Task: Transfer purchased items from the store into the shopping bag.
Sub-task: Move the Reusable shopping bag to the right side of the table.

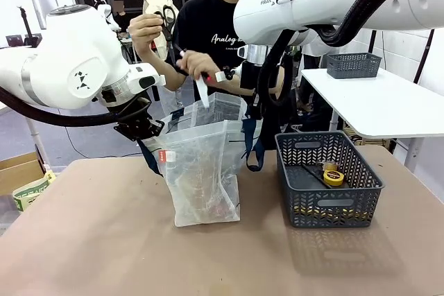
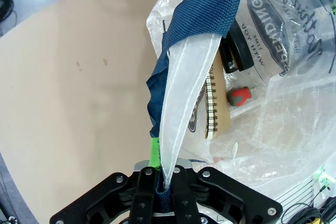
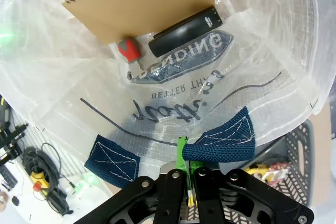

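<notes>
The shopping bag (image 1: 205, 171) stands upright in the middle of the table, held open by both grippers. My left gripper (image 1: 148, 132) is shut on its left rim and navy strap (image 2: 205, 19). My right gripper (image 3: 190, 174) is shut on the opposite rim, at a navy strap patch (image 3: 223, 141). Inside the bag lie a spiral notebook (image 3: 142, 1), a black stapler-like item (image 3: 184, 24) and a small red-handled item (image 3: 128, 50). The store (image 1: 329, 178), a dark grey slotted basket, sits to the right and holds a yellow roll (image 1: 334, 177). A person's hand holds a thin white item (image 1: 202, 91) above the bag's mouth.
The person stands behind the bag with scissors (image 1: 166, 17) in the other hand. A white side table (image 1: 381, 102) at the back right carries a second grey basket (image 1: 354, 65). A cardboard box (image 1: 17, 171) sits off the table's left edge.
</notes>
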`<state>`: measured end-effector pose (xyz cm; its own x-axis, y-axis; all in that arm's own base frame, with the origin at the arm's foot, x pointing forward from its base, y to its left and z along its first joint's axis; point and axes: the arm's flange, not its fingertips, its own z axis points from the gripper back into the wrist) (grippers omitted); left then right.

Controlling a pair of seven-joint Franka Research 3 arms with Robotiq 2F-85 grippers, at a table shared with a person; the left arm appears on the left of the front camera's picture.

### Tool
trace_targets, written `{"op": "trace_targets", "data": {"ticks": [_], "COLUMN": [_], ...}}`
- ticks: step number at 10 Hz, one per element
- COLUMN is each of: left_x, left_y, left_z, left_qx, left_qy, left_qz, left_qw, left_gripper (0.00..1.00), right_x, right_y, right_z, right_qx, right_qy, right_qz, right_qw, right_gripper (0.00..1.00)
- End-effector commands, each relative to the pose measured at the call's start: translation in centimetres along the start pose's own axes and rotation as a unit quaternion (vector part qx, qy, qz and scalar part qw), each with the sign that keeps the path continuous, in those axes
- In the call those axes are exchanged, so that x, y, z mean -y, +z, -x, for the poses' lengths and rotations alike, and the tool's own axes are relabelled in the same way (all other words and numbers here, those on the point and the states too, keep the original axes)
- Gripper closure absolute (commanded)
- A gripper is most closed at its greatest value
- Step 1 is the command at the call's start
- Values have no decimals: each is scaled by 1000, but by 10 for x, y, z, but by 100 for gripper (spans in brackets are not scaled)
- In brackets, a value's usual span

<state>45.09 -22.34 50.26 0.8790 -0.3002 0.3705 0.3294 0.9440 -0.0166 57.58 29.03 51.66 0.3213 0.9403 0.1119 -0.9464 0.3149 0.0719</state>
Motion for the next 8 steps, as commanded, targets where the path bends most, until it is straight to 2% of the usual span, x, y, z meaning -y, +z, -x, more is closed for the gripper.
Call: {"op": "trace_targets", "data": {"ticks": [1,8], "left_x": [0,0], "left_y": [1,1], "left_z": [0,0], "left_qx": [2,2], "left_qy": [-2,-2], "left_qz": [-3,-3], "left_qw": [1000,1000], "left_gripper": [100,100], "right_x": [0,0], "right_y": [-1,-1], "right_z": [1,1], "right_qx": [-1,-1], "right_qy": [-2,-2], "right_qz": [0,0], "right_qw": [1000,1000], "right_gripper": [100,100]}}
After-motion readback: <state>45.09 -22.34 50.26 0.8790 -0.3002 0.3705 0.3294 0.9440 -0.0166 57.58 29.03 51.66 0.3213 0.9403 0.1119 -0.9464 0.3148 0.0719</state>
